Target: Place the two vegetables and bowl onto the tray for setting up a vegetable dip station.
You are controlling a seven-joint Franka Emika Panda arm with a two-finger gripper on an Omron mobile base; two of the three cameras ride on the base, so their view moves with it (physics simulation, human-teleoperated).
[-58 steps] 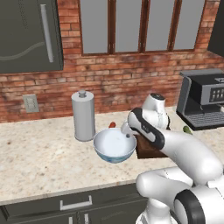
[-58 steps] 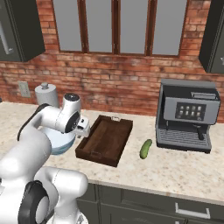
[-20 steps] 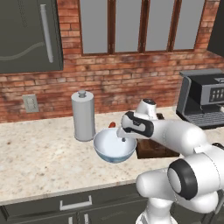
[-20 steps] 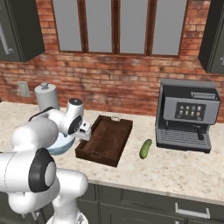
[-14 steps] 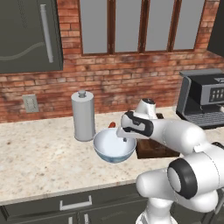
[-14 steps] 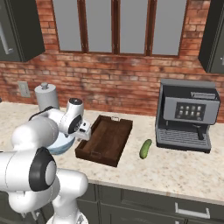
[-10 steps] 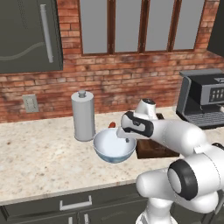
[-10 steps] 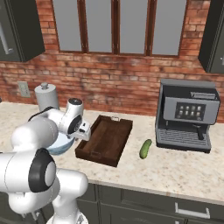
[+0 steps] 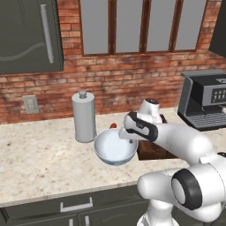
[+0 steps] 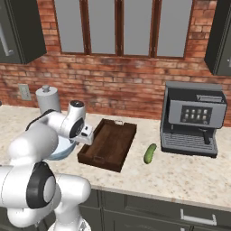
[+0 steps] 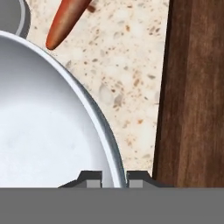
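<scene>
The bowl (image 9: pixel 114 150) (image 10: pixel 62 150), white inside, sits on the counter just left of the dark wooden tray (image 9: pixel 151 152) (image 10: pixel 108 143). My gripper (image 9: pixel 124 134) (image 10: pixel 85 135) is down at the bowl's right rim. In the hand view the gripper (image 11: pixel 113 178) is shut on that rim, one fingertip inside the bowl (image 11: pixel 43 131) and one outside, with the tray (image 11: pixel 197 87) wall close on the right. The orange carrot (image 11: pixel 65 22) (image 9: pixel 113 126) lies on the counter beyond the bowl. The green cucumber (image 10: pixel 150 153) lies on the counter right of the tray.
A tall grey canister (image 9: pixel 84 117) (image 10: pixel 47 101) stands behind the bowl at the left. A coffee machine (image 9: pixel 207 99) (image 10: pixel 194 117) stands at the right against the brick wall. Speckled counter runs between the tray and the machine.
The jaws have closed from open onto the bowl's rim. The arm has moved a little and the bowl has tipped slightly.
</scene>
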